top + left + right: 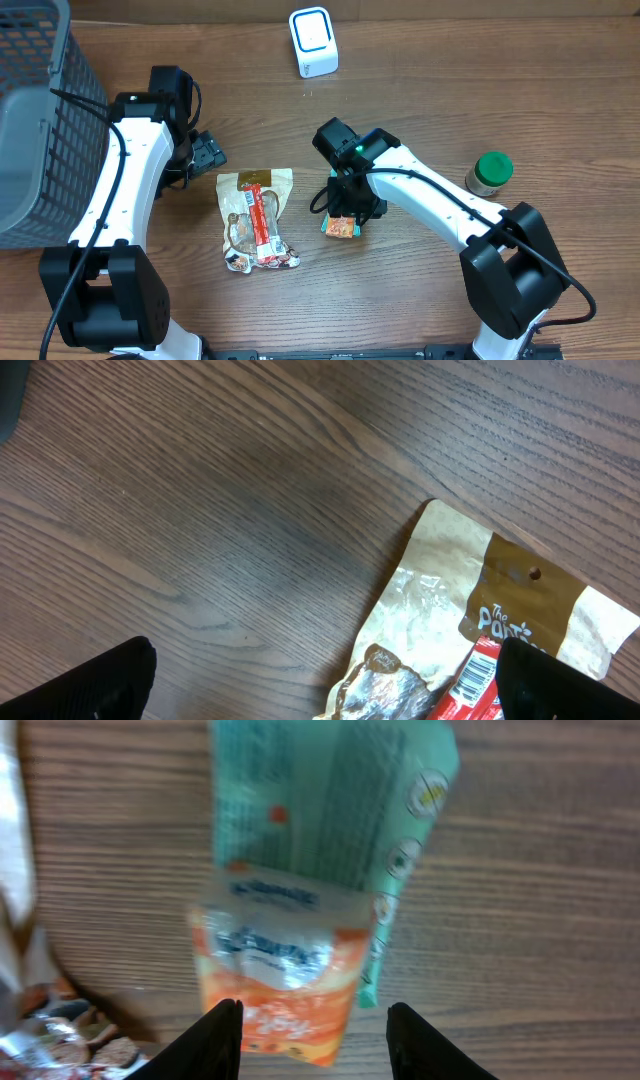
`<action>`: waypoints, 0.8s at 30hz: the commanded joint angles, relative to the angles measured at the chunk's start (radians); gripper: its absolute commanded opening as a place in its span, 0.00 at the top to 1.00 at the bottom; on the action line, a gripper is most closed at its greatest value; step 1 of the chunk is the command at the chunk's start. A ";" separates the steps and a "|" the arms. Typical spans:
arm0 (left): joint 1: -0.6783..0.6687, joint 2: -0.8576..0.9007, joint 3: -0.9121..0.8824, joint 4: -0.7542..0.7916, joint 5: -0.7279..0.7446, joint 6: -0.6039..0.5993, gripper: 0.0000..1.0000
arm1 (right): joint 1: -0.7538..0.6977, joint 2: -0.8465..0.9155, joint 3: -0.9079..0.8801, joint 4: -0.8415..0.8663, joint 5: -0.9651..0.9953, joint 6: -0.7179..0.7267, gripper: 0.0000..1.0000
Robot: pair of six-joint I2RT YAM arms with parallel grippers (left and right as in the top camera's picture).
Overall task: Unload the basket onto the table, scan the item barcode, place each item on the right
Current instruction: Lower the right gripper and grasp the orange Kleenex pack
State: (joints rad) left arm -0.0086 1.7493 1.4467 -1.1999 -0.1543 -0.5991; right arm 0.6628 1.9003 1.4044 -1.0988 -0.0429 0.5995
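Observation:
A small orange packet (341,229) lies on top of a teal one on the wooden table under my right gripper (351,208). In the right wrist view the packet (300,920) is blurred. Its orange end sits between the fingers of the right gripper (315,1008), which is half open and closing; the left finger is at the packet's edge and the right finger stands apart from it. A white scanner (313,42) stands at the back. My left gripper (208,155) hangs wide open and empty beside a brown snack bag (255,215). The left wrist view shows the left gripper (324,652) above this bag (450,620).
A red wrapper with a barcode (476,674) lies on the brown bag. A grey mesh basket (35,120) fills the far left. A jar with a green lid (489,172) stands at the right.

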 commanded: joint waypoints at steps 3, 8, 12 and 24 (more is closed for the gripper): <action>0.002 -0.004 0.014 0.000 -0.005 -0.003 0.01 | 0.001 -0.008 -0.022 0.009 -0.005 0.030 0.57; 0.002 -0.004 0.014 0.000 -0.005 -0.003 0.00 | 0.006 -0.008 -0.040 0.024 -0.016 0.033 0.60; 0.002 -0.004 0.014 0.000 -0.005 -0.003 0.00 | 0.012 -0.008 -0.065 0.064 -0.049 0.034 0.60; 0.002 -0.004 0.014 0.000 -0.005 -0.003 0.00 | 0.015 -0.008 -0.070 0.195 -0.215 0.032 0.60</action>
State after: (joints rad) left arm -0.0086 1.7493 1.4467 -1.1999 -0.1543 -0.5991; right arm 0.6693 1.9003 1.3384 -0.9390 -0.1699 0.6285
